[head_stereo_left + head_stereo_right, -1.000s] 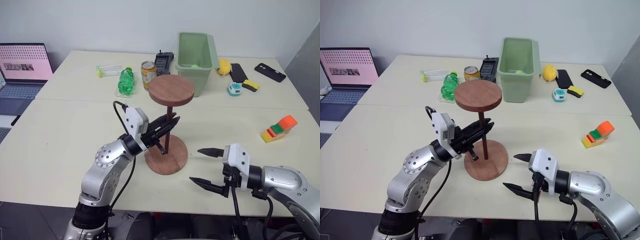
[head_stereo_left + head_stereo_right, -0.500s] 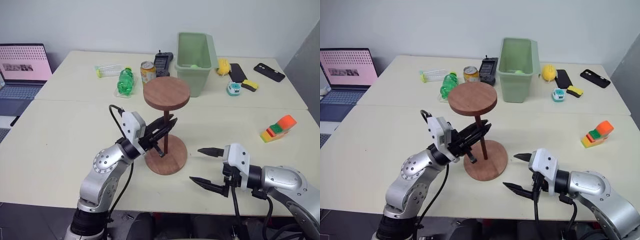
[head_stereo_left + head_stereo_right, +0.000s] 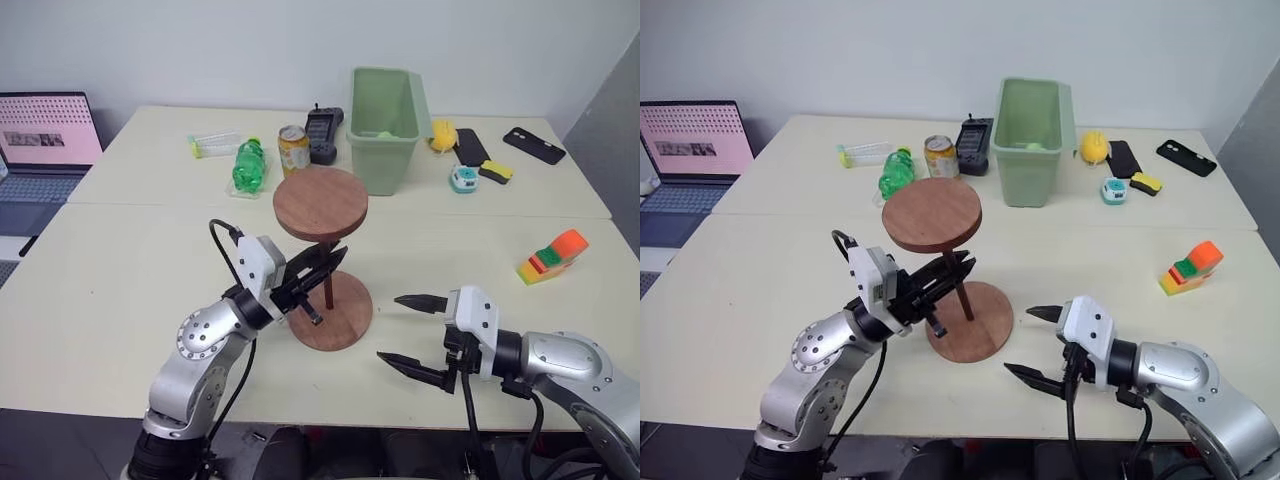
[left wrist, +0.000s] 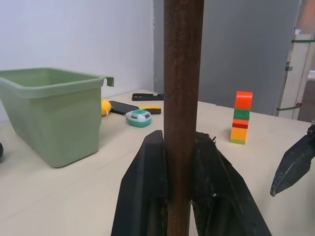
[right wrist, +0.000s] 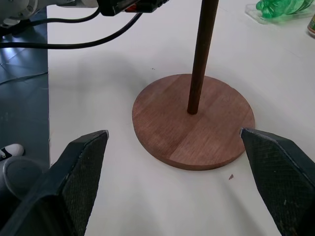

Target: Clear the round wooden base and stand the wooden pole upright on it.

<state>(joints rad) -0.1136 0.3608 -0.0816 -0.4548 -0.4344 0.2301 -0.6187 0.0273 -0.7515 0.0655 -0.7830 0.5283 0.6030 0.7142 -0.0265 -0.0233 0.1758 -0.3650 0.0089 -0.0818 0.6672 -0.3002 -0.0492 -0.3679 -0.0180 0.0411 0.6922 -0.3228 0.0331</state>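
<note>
— Cream tabletop (image 3: 120,260) is bare around the round wooden base (image 3: 350,318), so you're on the standing step.

— Where's the wooden pole (image 3: 327,285)?

— Its foot rests at the base's centre, disc end up, leaning slightly. Your left gripper (image 3: 322,272) is clamped tight on the rod; your right gripper (image 3: 413,330), just beside the base, gapes wide and holds nothing.

— Next?

— Probably straighten it, then let go gently so it doesn't topple.
</note>
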